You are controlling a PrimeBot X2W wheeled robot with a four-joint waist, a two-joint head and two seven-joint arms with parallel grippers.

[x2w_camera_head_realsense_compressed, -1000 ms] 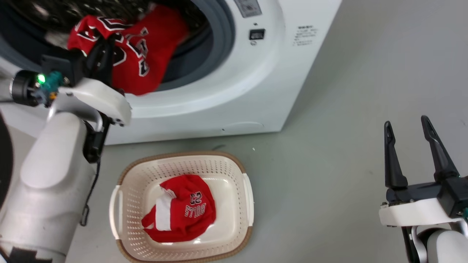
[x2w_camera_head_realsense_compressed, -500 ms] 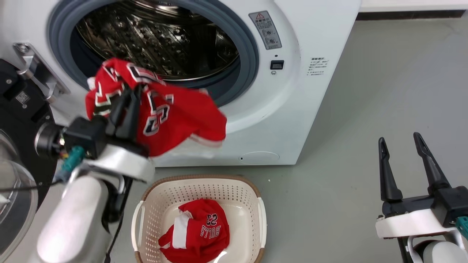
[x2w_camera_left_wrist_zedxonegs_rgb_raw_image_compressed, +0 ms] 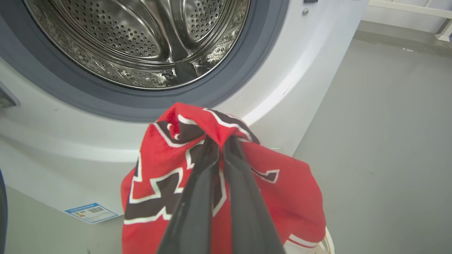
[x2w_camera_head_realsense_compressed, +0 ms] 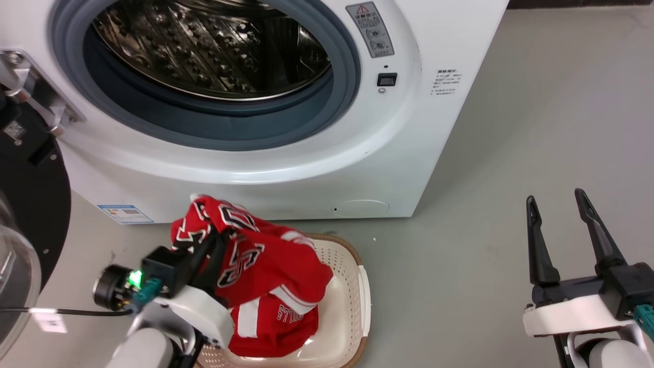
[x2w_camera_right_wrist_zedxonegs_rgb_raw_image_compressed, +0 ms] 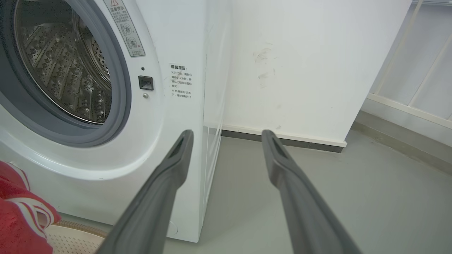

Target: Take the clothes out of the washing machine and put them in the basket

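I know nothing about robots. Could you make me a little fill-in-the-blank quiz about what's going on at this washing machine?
1. The left gripper is shut on a ___ jersey.
2. The right gripper is ___ and holds nothing.
3. The washing machine's door stands ___.
4. The basket sits on the floor in ___ of the washing machine.
Missing words: red; open; open; front.

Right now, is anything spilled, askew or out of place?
Nothing stands out: the left gripper holds a bunched jersey over the basket, a second jersey lies inside it, and the washing machine drum looks empty.
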